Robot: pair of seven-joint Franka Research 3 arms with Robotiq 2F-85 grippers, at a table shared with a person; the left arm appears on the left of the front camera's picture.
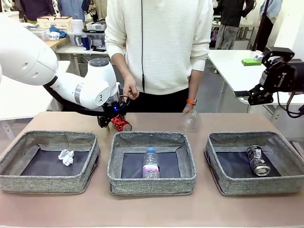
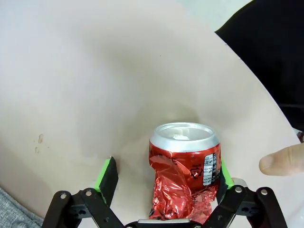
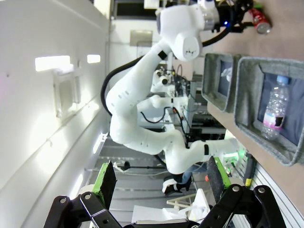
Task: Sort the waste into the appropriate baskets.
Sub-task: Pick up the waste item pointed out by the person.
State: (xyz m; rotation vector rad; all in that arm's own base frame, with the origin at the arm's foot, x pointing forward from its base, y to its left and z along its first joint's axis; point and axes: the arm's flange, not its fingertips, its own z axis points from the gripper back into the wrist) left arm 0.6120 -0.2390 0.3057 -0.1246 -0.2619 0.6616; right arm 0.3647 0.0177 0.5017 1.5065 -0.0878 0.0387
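The left pincer [image 2: 166,173] sits apart around the crushed red can [image 2: 183,156] on the bench [image 2: 95,85], one pad [image 2: 225,174] touching it. It should squeeze softly and lift straight up, then head for the basket [image 1: 256,183] with the dark can [image 1: 259,160]. The right pincer [image 3: 159,178] hangs wide apart.

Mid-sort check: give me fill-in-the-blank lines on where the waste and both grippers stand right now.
The left gripper has the crushed red can ___ its fingers.
The crumpled white paper ball lies in the grey woven fabric basket on the robot's ___.
The right gripper hangs in the air with its jaws ___.
The crushed dark can lies in the matching basket on the robot's ___.
Missing words: between; left; open; right.
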